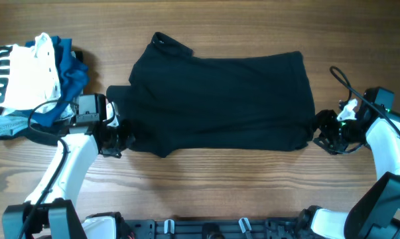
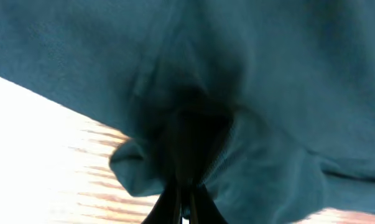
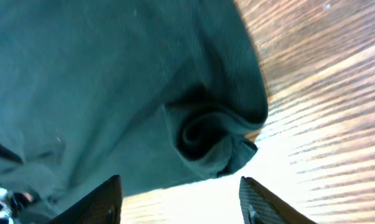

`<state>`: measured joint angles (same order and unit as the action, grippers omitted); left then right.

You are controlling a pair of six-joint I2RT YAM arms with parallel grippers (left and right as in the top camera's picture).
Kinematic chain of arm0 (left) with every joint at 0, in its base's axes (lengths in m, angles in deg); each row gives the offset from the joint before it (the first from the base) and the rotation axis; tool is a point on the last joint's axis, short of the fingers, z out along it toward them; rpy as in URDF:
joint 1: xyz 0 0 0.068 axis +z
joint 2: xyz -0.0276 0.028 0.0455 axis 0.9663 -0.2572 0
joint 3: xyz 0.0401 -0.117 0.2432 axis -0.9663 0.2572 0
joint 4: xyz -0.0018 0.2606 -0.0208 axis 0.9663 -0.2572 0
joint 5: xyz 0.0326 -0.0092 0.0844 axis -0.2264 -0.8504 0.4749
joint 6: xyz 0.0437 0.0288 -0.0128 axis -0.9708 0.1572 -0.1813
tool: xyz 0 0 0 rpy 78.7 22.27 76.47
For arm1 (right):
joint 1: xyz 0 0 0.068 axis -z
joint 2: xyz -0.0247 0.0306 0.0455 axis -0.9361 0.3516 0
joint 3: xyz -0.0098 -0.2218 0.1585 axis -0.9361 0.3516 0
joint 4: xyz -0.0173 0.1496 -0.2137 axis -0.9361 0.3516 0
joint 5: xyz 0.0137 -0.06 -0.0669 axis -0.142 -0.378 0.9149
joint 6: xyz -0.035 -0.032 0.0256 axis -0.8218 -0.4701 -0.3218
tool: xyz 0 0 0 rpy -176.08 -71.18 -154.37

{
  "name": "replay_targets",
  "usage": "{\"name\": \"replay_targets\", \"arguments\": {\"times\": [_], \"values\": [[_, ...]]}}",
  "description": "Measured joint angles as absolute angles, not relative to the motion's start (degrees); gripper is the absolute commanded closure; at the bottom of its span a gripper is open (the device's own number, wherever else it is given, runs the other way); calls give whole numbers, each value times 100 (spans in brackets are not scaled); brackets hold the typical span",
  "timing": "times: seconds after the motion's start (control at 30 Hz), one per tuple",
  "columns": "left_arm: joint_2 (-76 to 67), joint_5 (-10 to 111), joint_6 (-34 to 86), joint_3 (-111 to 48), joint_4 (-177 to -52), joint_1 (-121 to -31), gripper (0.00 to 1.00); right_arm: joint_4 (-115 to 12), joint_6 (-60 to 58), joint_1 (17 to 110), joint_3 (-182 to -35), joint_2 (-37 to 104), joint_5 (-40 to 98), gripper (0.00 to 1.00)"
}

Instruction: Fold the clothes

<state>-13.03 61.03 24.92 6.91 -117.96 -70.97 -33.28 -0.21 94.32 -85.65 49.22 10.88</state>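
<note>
At the table's (image 1: 206, 179) 9 o'clock edge lies one loose pile of clothes (image 1: 34, 83). Three pieces can be counted in it: a white garment with black stripes (image 1: 20, 73), a blue garment (image 1: 72, 70) bunched against its right side, and a pale grey-blue piece (image 1: 2, 127) at the pile's 7 o'clock.

Just right of the pile, the left gripper (image 1: 122, 138) sits at the 8 o'clock corner of the one dark shirt (image 1: 219, 99). In the left wrist view its fingers (image 2: 171, 202) are pressed together with a fold of the dark fabric pinched between them, and the cloth puckers up around the tips.

The shirt is spread mostly flat across the middle of the table. A collar or hem is turned over at its 11 o'clock corner, and a sleeve juts out towards 9 o'clock.

At the shirt's 4 o'clock corner is the right gripper (image 1: 319, 131). The right wrist view shows its two fingers (image 3: 106, 202) spread wide and holding nothing. The shirt's curled corner (image 3: 206, 134) lies ahead of them on the wood, in line with the gap between them.
</note>
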Motion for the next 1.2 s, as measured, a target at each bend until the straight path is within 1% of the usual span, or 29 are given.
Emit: {"name": "replay_targets", "arguments": {"times": [0.17,0.3,0.37,0.47,0.5,0.53,0.6,0.67,0.73,0.77,0.87,0.97,1.13,1.2], "values": [[-1085,5969,2492,133,-11916,-7097,96,-3164,-248,9419,-8482,4922,1101,45],[-906,5908,2492,-11,-11951,-7097,96,-3365,-108,9355,-8026,4922,1278,45],[-908,5906,2492,-11,-12028,-7097,96,-3590,21,9355,-7787,4925,1381,49],[-906,5904,2492,-11,-12084,-7097,96,-3888,174,9355,-7492,4925,1392,58],[-906,5902,2492,-11,-12091,-7097,96,-4014,185,9355,-7444,4925,1339,58],[-906,5893,2492,-11,-12087,-7097,96,-4128,180,9355,-7414,4925,1291,59],[-906,5889,2492,-11,-12089,-7097,96,-4377,178,9355,-7381,4925,1197,49],[-906,5889,2492,-11,-12091,-7097,96,-4537,165,9355,-7379,4925,1140,47],[-906,5886,2492,-11,-12111,-7097,96,-4646,185,9355,-7379,4925,1090,53],[-906,5886,2492,-11,-12122,-7097,96,-4668,191,9355,-7379,4925,1055,61],[-906,5886,2492,-11,-12128,-7097,96,-4685,268,9355,-7372,4925,1011,75],[-906,5886,2492,-11,-12132,-7097,96,-4663,329,9355,-7337,4925,989,96],[-906,5886,2492,-11,-12152,-7097,96,-4576,296,9355,-7317,4925,893,96],[-906,5886,2492,-11,-12172,-7097,96,-4360,222,9355,-7390,4925,889,96]]}}
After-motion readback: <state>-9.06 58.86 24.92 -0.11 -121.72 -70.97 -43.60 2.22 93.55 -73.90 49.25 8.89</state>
